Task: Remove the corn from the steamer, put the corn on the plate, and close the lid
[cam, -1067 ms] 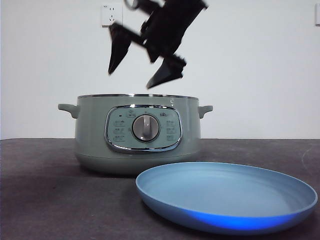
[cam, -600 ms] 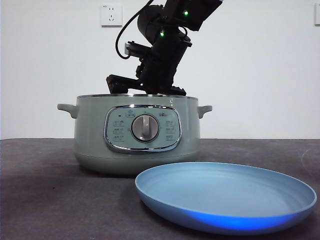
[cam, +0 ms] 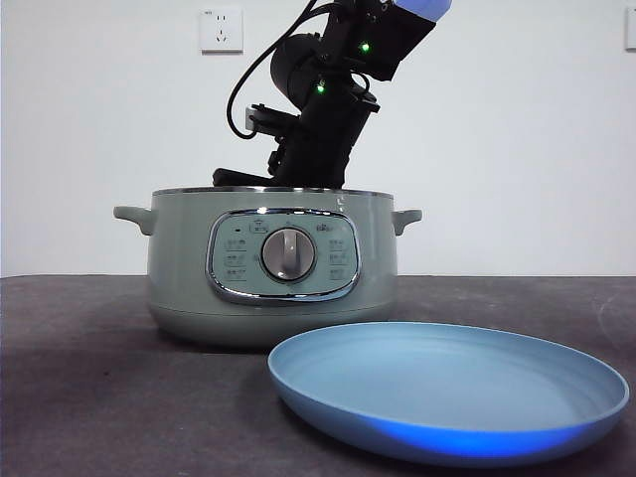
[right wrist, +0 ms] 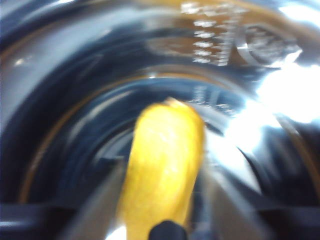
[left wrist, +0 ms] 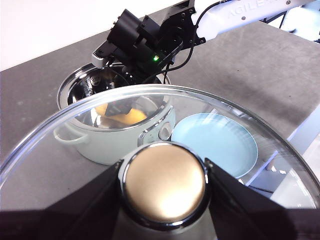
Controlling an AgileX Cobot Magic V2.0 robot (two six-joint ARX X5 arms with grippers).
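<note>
The sage-green steamer (cam: 273, 263) stands open in the middle of the table. My right arm (cam: 323, 109) reaches down into it, and its jaws are hidden below the rim in the front view. In the right wrist view my right gripper (right wrist: 162, 175) is open, with one jaw on each side of the yellow corn (right wrist: 162, 165) on the pot's floor; the picture is blurred. My left gripper (left wrist: 165, 200) is shut on the knob of the glass lid (left wrist: 75, 120), held high above the table. Through the glass the corn (left wrist: 125, 117) shows inside the steamer (left wrist: 115, 145). The light-blue plate (cam: 447, 393) lies empty in front of the steamer, to the right.
A dark grey table (cam: 99, 397) carries everything. A white wall with a socket (cam: 221, 30) stands behind. The steamer's side handles (cam: 134, 217) stick out on both sides.
My right gripper has dropped from above the steamer down inside it, jaws now below the rim. The steamer and plate have stayed put.
</note>
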